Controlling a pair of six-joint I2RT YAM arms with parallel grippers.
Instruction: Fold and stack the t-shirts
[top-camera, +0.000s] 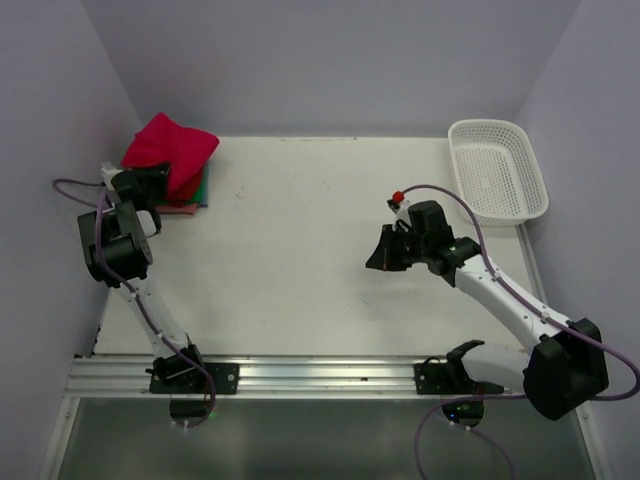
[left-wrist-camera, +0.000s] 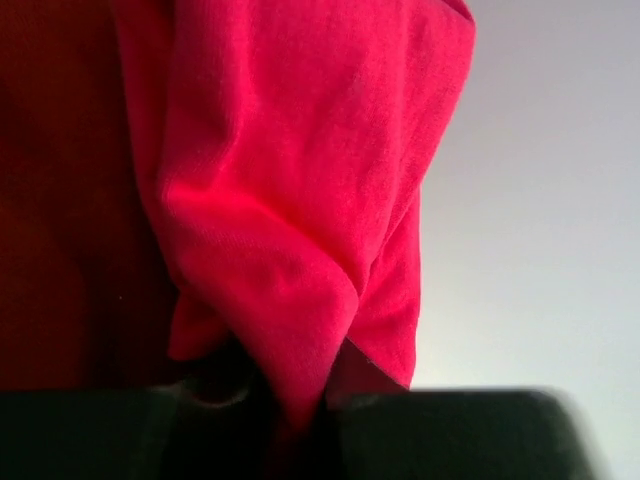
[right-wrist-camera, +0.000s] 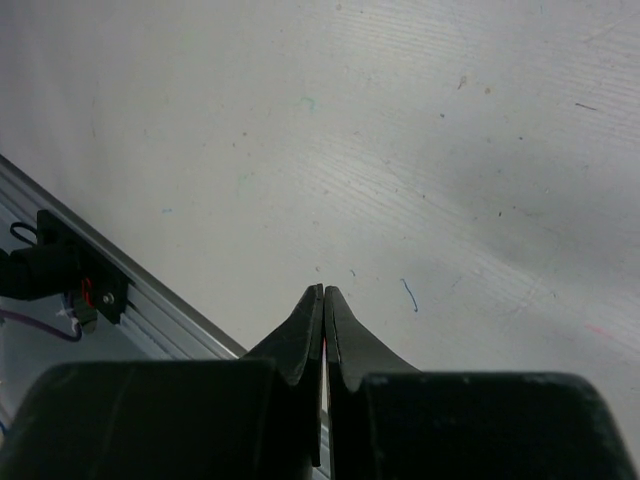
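Crimson-pink t-shirt (top-camera: 168, 148) lay bunched on top of the folded stack (top-camera: 200, 192), at the bench (top-camera: 300, 230) corner well across from the white basket (top-camera: 495, 175). Left end effector (top-camera: 158, 183) was clamped on a fold of it. Right end effector (top-camera: 380, 255) hovered nearer the basket over bare bench, fingers pressed together, holding nothing.

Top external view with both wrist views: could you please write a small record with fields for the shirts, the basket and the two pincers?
crimson-pink t-shirt: bunched on top of the stack, far left corner of the table
stack: folded shirts, green and salmon edges showing
left pincer: shut on the crimson-pink t-shirt, a fold pinched in it
right pincer: shut, holding nothing, over the table right of middle
basket: white lattice, far right corner
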